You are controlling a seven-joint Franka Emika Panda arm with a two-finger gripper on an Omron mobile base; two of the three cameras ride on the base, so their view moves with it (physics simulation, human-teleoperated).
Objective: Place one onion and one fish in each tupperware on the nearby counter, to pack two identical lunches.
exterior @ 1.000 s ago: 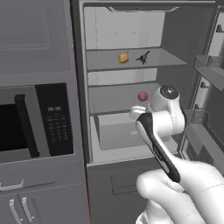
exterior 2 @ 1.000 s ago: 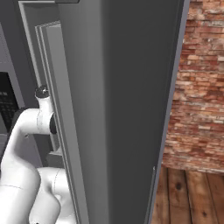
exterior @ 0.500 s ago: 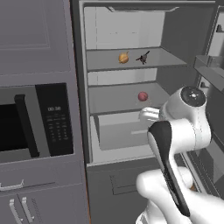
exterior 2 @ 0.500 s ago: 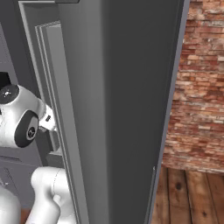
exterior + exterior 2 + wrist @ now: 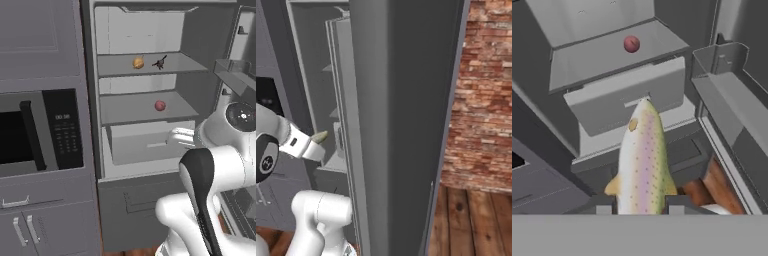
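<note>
The gripper (image 5: 641, 209) pinches the fish (image 5: 641, 160) around its middle in front of the open fridge; long and probably slick, it may swing, so this mid-body hold looks sensible.

End effector (image 5: 641, 206) grips fish (image 5: 643, 160); red onion (image 5: 631, 44) on fridge shelf (image 5: 602, 56).

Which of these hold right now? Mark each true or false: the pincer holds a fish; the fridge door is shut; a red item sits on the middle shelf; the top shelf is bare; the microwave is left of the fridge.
1. The pincer holds a fish. True.
2. The fridge door is shut. False: it stands open.
3. A red item sits on the middle shelf. True.
4. The top shelf is bare. False: an orange-brown round item and a small dark thing lie there.
5. The microwave is left of the fridge. True.
</note>
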